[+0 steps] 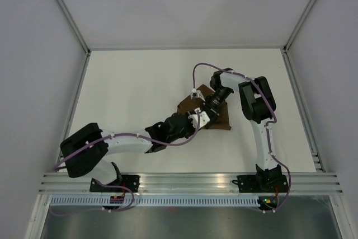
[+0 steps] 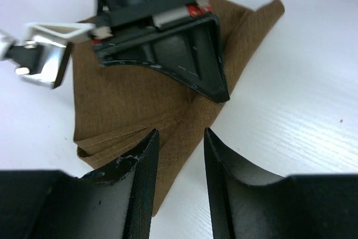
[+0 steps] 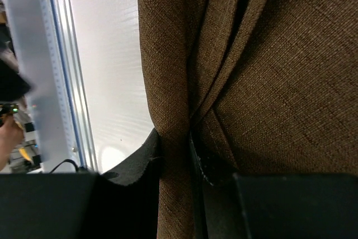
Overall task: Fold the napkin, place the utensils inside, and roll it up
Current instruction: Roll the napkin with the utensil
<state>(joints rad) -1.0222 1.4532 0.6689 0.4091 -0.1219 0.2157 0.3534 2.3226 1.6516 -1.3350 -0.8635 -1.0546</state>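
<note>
The dark brown napkin (image 1: pixel 222 122) lies folded in layers on the white table, right of centre. In the right wrist view its cloth (image 3: pixel 268 82) fills most of the frame. My right gripper (image 3: pixel 176 149) is shut on a bunched fold of the napkin, which runs up between its two fingers. My left gripper (image 2: pixel 179 141) hovers low at the napkin's near corner (image 2: pixel 173 138) with its jaws apart and nothing pinched; cloth and bare table show in the gap. The right gripper's black finger (image 2: pixel 193 54) presses on the napkin just beyond. The utensils are hidden in every view.
Both arms meet over the napkin, left gripper (image 1: pixel 197 119) beside right gripper (image 1: pixel 210 107). A metal rail (image 1: pixel 190 182) runs along the near table edge. Grey enclosure walls stand left, right and behind. White table (image 1: pixel 134 88) stretches left of the napkin.
</note>
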